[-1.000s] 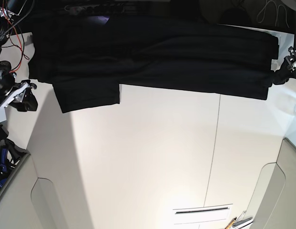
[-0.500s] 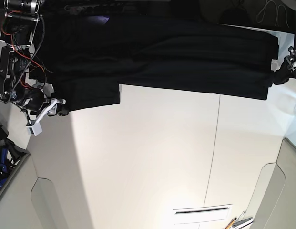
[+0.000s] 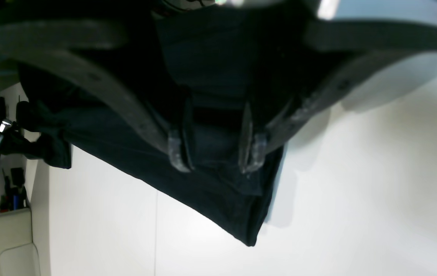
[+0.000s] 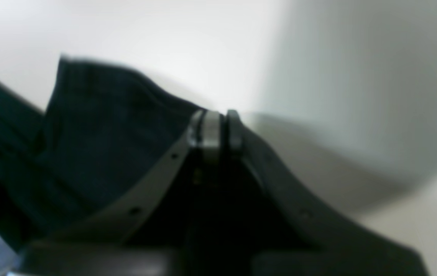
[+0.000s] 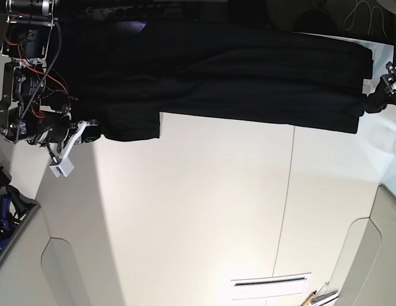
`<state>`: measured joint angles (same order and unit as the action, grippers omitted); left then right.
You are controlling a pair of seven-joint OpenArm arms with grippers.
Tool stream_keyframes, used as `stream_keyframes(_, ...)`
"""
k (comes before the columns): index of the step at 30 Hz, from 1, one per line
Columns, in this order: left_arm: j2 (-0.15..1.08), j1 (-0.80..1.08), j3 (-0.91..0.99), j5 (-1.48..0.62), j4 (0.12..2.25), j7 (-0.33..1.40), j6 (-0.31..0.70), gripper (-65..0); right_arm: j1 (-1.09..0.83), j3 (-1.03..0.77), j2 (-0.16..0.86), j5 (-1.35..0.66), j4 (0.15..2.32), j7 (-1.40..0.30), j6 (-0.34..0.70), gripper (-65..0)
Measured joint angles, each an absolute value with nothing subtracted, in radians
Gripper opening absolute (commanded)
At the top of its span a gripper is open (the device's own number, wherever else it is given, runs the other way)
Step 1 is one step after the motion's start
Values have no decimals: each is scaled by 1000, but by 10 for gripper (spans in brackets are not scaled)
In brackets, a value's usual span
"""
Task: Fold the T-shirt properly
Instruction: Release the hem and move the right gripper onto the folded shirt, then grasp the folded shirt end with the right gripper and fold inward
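Observation:
The black T-shirt point(image 5: 236, 70) lies spread along the far side of the white table, plain side up, with one sleeve hanging toward me at the left. My right gripper point(image 5: 95, 131) is at that sleeve's lower corner. In the right wrist view its tips point(image 4: 214, 126) are pressed together where the sleeve's edge point(image 4: 99, 126) runs into them. My left gripper point(image 5: 368, 102) is at the shirt's right end. In the left wrist view it point(image 3: 214, 153) is open, with its fingertips point(image 3: 176, 151) apart over the shirt's corner point(image 3: 211, 191).
The white table point(image 5: 204, 210) has a seam point(image 5: 287, 191) running toward me. A white slotted plate point(image 5: 271, 285) lies at the near edge. Grey padded corners stand at the lower left point(image 5: 19, 255) and lower right point(image 5: 376, 255). Red wires point(image 5: 32, 57) hang on the right arm.
My right arm has swung in from off the table's left side to the sleeve, and the sleeve's lower corner has drawn up. The left arm has stayed still.

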<state>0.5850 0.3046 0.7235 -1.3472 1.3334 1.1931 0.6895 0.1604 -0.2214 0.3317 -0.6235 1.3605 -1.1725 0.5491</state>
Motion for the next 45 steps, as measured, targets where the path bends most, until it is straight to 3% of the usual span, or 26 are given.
stream_keyframes(5, 585, 304, 723, -1345, 1333, 1189, 690, -422, 85, -227, 325, -629, 1648, -1168, 547, -650)
stream_keyframes(13, 585, 305, 725, -1344, 1333, 1185, 690, -422, -186, -227, 199, -633, 2035, -1179, 548, -650)
stream_keyframes(21, 585, 305, 725, -1345, 1333, 1182, 690, -422, -457, -229, 158, -667, 2241, -1181, 550, -650)
stream_keyframes(27, 585, 304, 725, -1345, 1333, 1182, 690, -422, -545, -229, 158, -673, 2261, -1183, 553, -650)
stream_keyframes(28, 585, 304, 725, -1345, 1333, 1182, 690, -422, -549, -229, 158, -673, 2261, -1183, 553, -630)
stream_keyframes(30, 585, 305, 725, -1345, 1333, 1182, 689, -422, -562, -229, 158, -669, 2261, -1184, 553, -411)
stream_keyframes(31, 585, 305, 725, -1345, 1333, 1182, 690, -422, -569, -229, 158, -674, 2261, -1186, 554, -347)
stream_keyframes(32, 585, 304, 725, -1345, 1333, 1182, 690, -422, -574, -229, 158, -682, 2261, -1186, 553, -326)
stream_keyframes(40, 585, 305, 725, -1345, 1333, 1173, 690, -422, -568, -229, 158, -709, 2335, -1169, 562, -327)
stream_keyframes(44, 585, 304, 725, -1345, 1333, 1164, 690, -417, -518, -229, 158, -525, 2334, -1105, 554, -327)
stream_keyframes(45, 585, 304, 725, -1345, 1333, 1163, 690, -385, -505, -229, 158, -465, 2325, -1073, 543, -327)
